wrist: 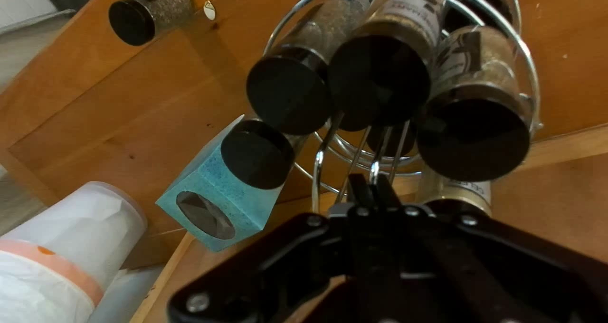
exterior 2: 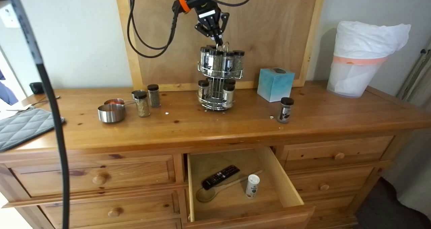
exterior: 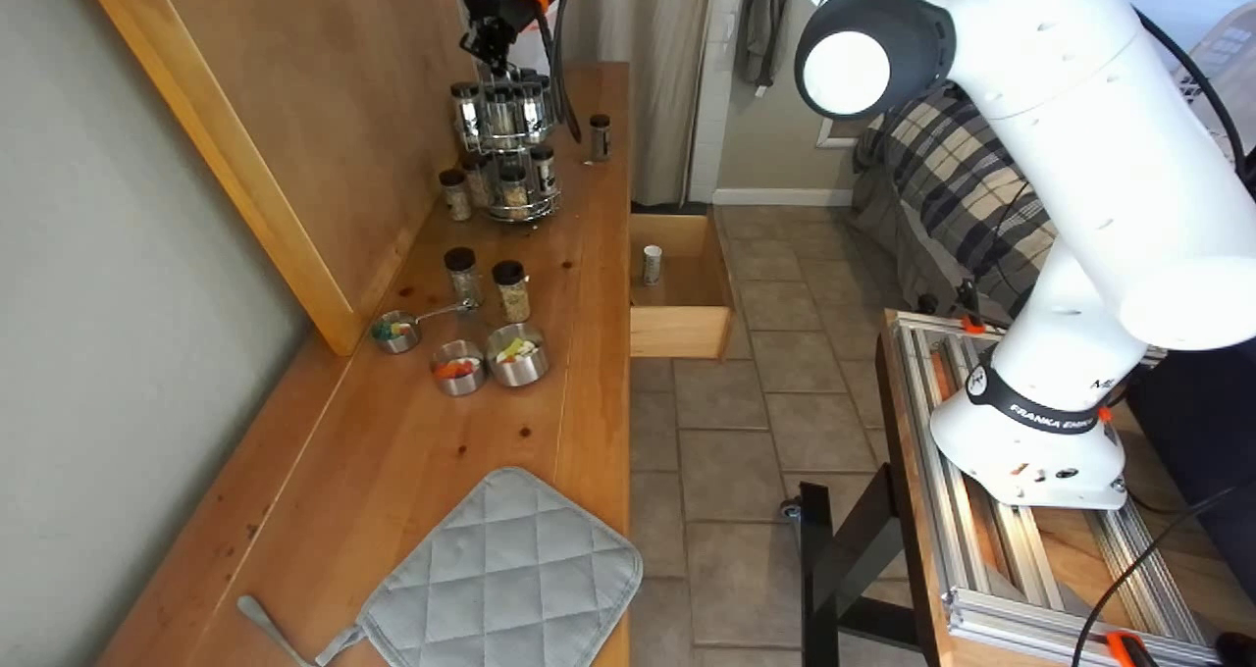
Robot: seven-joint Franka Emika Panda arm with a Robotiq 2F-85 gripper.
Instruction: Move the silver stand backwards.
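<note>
The rounded white arm, upper right in an exterior view, has a charcoal ring around a white disc. Its white base, lower right, wears a black band lettered FRANKA EMIKA. Orange straps and looping black cables show upper centre in an exterior view. In the wrist view, silver screws dot the black, hinged tool.

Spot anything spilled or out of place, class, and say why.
Pale flecks dot the dresser top near the silver stand, perhaps spilled crumbs. In the open drawer, a remote control lies beside a spoon, an odd pairing.
</note>
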